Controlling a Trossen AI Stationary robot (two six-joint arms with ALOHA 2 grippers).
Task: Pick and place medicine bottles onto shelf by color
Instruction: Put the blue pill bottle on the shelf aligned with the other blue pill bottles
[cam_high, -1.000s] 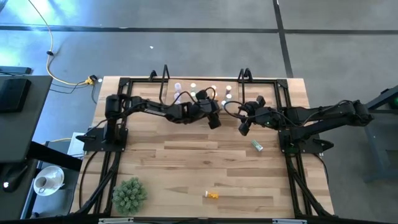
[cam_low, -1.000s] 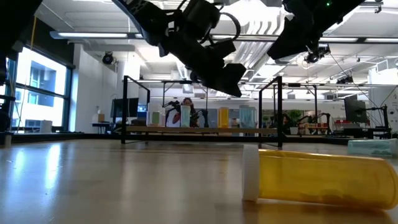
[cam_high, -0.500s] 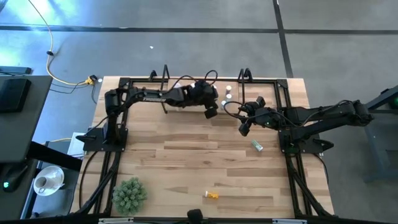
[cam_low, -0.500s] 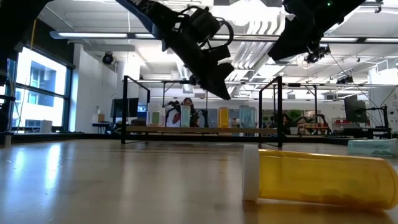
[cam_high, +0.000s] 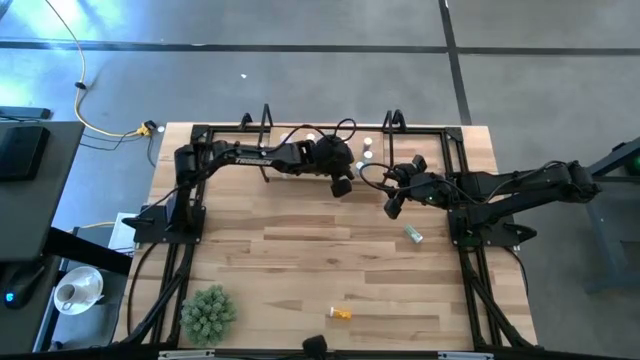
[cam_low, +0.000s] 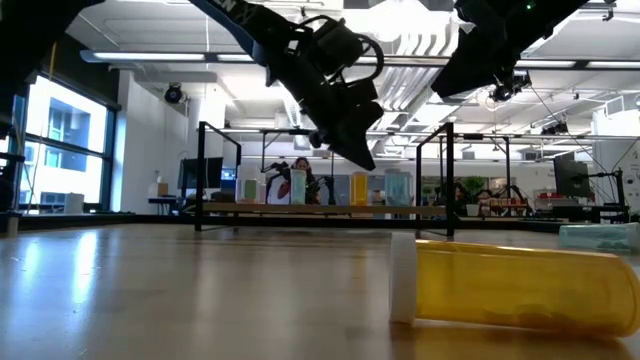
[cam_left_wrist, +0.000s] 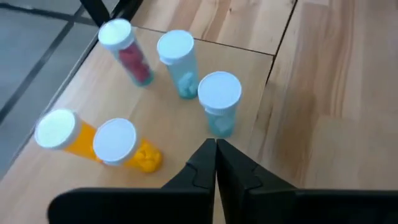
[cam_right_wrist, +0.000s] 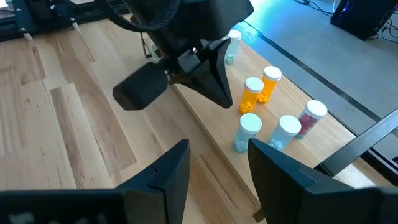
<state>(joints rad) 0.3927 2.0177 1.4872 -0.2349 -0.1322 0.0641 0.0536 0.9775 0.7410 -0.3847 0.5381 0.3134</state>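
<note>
We see a light-wood tabletop (cam_high: 300, 250) carrying a low shelf (cam_left_wrist: 186, 134) at its far edge. On the shelf stand two orange bottles (cam_left_wrist: 118, 146), several teal bottles (cam_left_wrist: 217, 102) and a reddish bottle (cam_left_wrist: 127, 53), all white-capped. On the tabletop itself lie an orange bottle (cam_high: 340, 313), a teal bottle (cam_high: 413, 234) and a green plant ball (cam_high: 208, 312).

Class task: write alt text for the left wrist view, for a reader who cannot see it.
The left gripper, jaws shut and empty, hangs over a light-wood shelf holding five white-capped medicine bottles: two orange, two pale teal and one with red contents. The nearest teal bottle stands just beyond the jaw tips.
</note>
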